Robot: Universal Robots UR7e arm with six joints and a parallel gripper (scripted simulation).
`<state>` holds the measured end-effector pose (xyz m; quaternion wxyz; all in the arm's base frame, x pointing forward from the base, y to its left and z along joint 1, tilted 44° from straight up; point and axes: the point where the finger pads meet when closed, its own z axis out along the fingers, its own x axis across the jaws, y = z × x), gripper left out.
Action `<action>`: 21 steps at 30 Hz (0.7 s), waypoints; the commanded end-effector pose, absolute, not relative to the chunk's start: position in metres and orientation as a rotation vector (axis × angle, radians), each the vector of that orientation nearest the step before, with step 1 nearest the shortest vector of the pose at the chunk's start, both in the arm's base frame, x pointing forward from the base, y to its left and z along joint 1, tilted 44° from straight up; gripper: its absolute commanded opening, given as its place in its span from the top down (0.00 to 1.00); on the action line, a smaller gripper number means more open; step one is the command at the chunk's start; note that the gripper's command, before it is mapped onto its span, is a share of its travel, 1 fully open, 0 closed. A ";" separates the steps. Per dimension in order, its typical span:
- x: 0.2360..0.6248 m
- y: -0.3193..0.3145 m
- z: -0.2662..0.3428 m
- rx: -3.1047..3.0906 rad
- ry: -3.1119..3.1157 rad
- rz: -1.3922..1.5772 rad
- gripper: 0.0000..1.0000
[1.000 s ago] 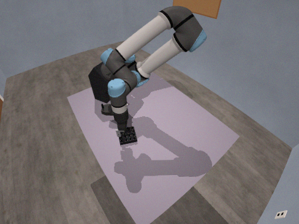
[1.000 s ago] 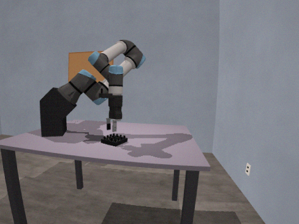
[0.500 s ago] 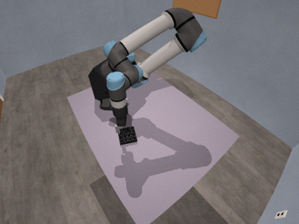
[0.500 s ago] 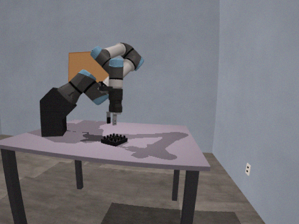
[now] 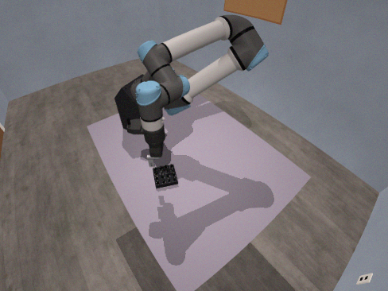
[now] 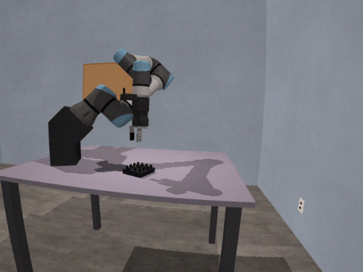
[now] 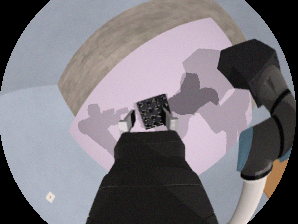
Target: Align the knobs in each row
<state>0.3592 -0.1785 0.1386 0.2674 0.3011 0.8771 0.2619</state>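
Note:
The knob box [image 5: 165, 176] [image 6: 138, 169] [image 7: 154, 111] is a small black square block with rows of dark knobs; it stands flat on the lilac table [image 5: 238, 159] [image 6: 208, 193]. The knobs' white lines are too small to read in any view. My gripper [image 5: 153, 156] [image 6: 135, 138] [image 7: 148, 114] is open and empty. It hangs well above the box, fingers pointing down. In the wrist view the box shows small between the two fingertips.
The arm's black base [image 5: 129, 107] [image 6: 64, 137] stands at the table's rear left. An orange panel [image 5: 256, 9] [image 6: 105, 78] hangs on the wall behind. The arm casts wide shadows across the table top. The table edges drop off to a wooden floor.

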 end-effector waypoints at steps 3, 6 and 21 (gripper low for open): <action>0.349 -0.183 0.149 0.811 2.366 0.708 0.00; 0.347 -0.184 0.153 0.811 2.366 0.708 0.00; 0.344 -0.186 0.156 0.811 2.366 0.708 0.00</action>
